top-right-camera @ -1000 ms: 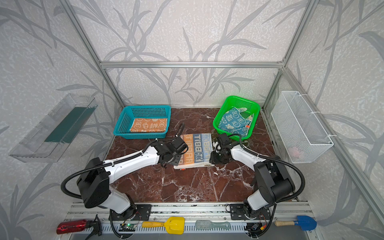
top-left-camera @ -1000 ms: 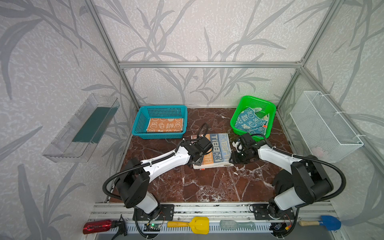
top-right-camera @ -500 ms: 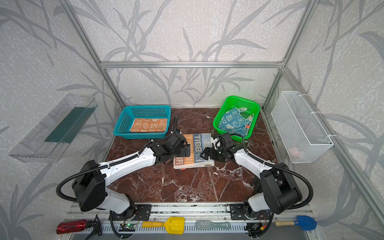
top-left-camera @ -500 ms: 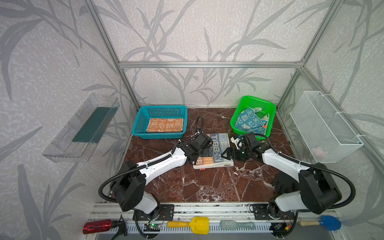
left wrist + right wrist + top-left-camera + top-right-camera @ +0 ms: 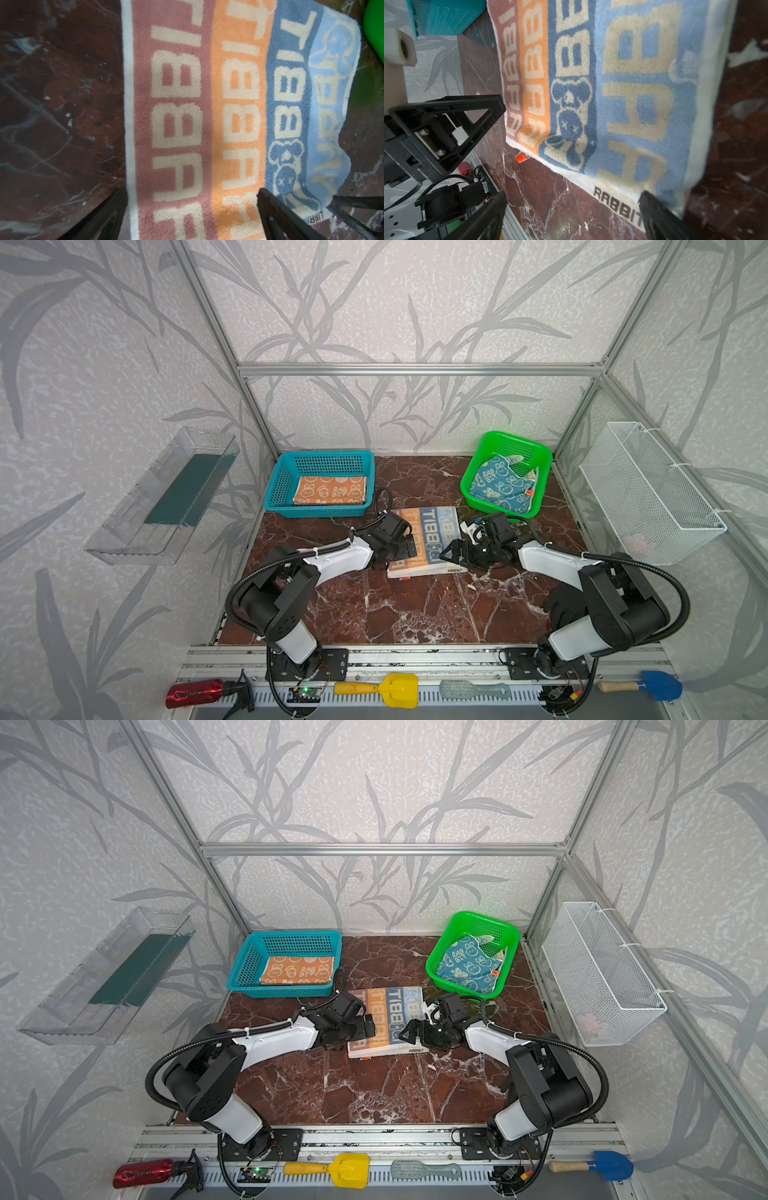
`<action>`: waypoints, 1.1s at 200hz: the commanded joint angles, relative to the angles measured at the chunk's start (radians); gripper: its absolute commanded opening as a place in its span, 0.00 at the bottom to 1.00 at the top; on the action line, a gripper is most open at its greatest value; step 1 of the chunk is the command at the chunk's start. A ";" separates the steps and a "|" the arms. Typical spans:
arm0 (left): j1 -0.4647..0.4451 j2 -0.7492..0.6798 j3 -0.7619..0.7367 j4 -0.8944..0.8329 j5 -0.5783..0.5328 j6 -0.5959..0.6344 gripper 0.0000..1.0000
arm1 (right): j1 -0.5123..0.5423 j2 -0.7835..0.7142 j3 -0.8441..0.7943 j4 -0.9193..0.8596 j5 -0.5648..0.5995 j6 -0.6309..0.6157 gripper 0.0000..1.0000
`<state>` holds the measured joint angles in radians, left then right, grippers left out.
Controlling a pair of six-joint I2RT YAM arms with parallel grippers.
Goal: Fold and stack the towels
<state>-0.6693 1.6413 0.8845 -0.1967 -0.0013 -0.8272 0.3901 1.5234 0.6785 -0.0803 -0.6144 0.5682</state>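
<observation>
Flanking the striped towel [image 5: 432, 531] at its edges, left pincer [image 5: 406, 551] and right pincer [image 5: 452, 551] gape.

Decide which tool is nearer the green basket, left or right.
Right. The right tool is at the striped towel's edge, just in front of the green basket; the left tool is across the towel, nearer the teal basket.

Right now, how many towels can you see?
3: an orange towel in the teal basket, a blue bunny towel in the green basket, a striped towel on the table. Others may hide beneath them.
</observation>
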 commanded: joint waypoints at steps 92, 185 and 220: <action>0.010 0.010 0.128 0.025 0.117 -0.034 0.99 | -0.035 -0.162 -0.030 -0.138 0.125 -0.070 0.97; 0.006 0.122 0.041 0.125 0.141 -0.069 0.99 | -0.048 -0.048 -0.039 -0.064 0.116 -0.081 0.71; 0.004 0.134 0.021 0.137 0.146 -0.074 0.99 | -0.048 -0.026 -0.034 -0.052 0.108 -0.072 0.55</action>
<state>-0.6613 1.7432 0.9417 -0.0536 0.1375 -0.8761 0.3447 1.4864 0.6365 -0.1566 -0.5014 0.4995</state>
